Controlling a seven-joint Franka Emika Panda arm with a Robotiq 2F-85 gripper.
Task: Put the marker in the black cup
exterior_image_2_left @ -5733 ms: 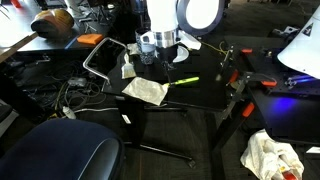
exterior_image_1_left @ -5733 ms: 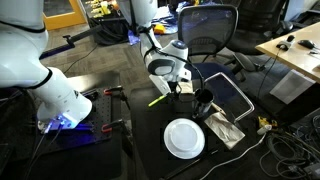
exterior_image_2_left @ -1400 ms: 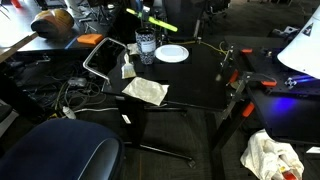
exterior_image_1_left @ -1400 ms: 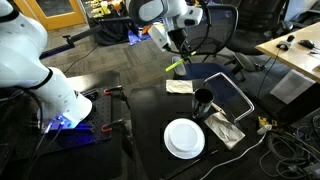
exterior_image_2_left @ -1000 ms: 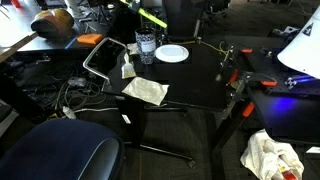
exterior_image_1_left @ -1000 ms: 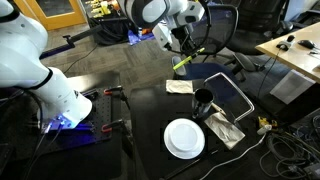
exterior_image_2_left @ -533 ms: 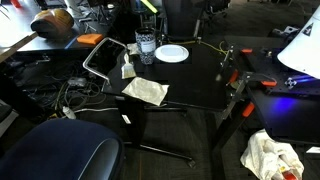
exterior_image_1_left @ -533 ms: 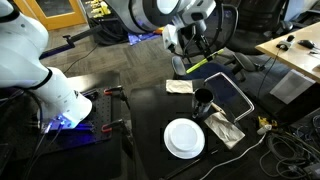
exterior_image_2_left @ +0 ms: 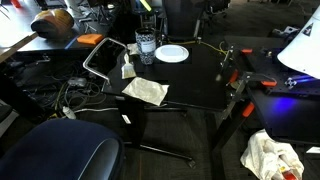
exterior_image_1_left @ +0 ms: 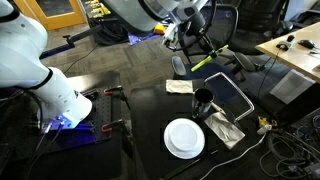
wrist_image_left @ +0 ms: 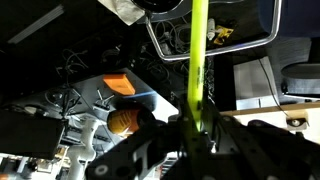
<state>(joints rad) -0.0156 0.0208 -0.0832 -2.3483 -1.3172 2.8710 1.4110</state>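
My gripper (exterior_image_1_left: 192, 43) hangs high above the black table (exterior_image_1_left: 150, 120), shut on the yellow-green marker (exterior_image_1_left: 202, 61), which slants out below the fingers. In the wrist view the marker (wrist_image_left: 198, 55) runs straight up from the closed gripper (wrist_image_left: 195, 126). The black cup (exterior_image_1_left: 203, 99) stands upright on the table below and slightly nearer, beside the white plate (exterior_image_1_left: 184, 138). In an exterior view the cup (exterior_image_2_left: 146, 48) sits at the table's far left corner, and only a green tip of the marker (exterior_image_2_left: 149, 5) shows at the top edge.
A crumpled cloth (exterior_image_1_left: 179, 87) lies behind the cup and another (exterior_image_1_left: 224, 129) to the right of the plate. A bent metal handle (exterior_image_1_left: 233, 95) overhangs the table edge. Red clamps (exterior_image_1_left: 110, 92) grip the left edge. An office chair (exterior_image_1_left: 212, 28) stands behind.
The gripper has carried the marker higher and further right in an exterior view; in the other it has nearly left the top of the picture. Cup and plate have not moved.
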